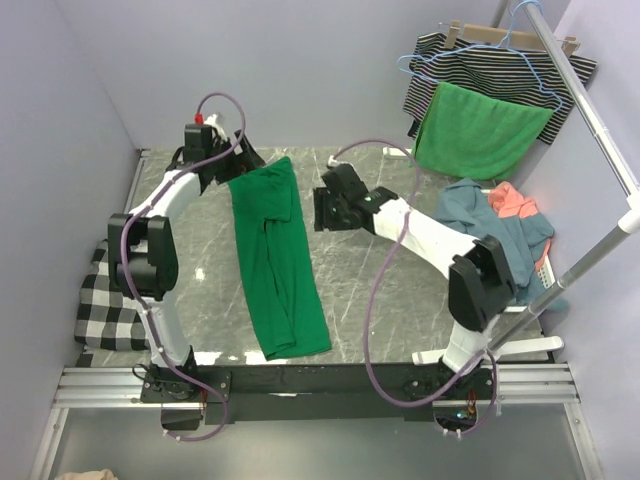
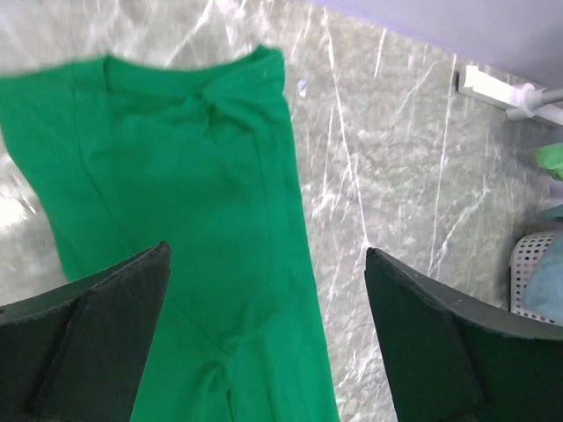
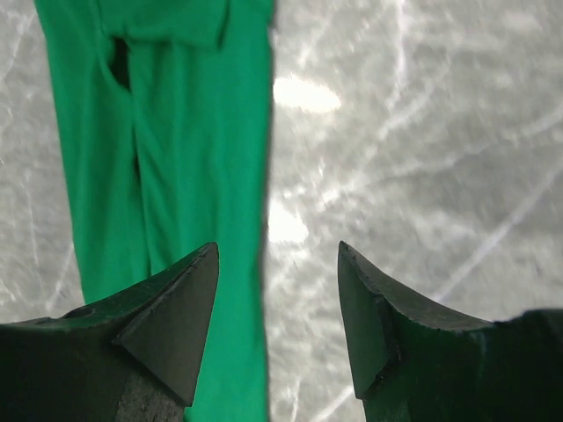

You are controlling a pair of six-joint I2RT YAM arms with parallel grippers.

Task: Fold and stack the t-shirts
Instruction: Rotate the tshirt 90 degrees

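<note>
Ana: Dark fingers point(image 2: 114, 334) of the left gripper point(image 2: 266, 255) fill the wrist view. Are they spread?
Ben: Wide apart, nothing between them, over the collar end. The right gripper point(image 3: 277, 251) is parted too, empty, above the shirt's edge.
Ana: And the green t-shirt point(image 1: 275, 255)?
Ben: Folded into a long strip, flat on the marble table point(image 1: 340, 290), between the arms. The blue t-shirt point(image 1: 470, 205) and coral t-shirt point(image 1: 512, 203) lie heaped at the right edge, with a checked cloth point(image 1: 100, 300) at the left.

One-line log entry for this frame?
shirt: green t-shirt folded lengthwise on table | left gripper: open, over collar end | right gripper: open, empty, beside shirt's edge
</note>
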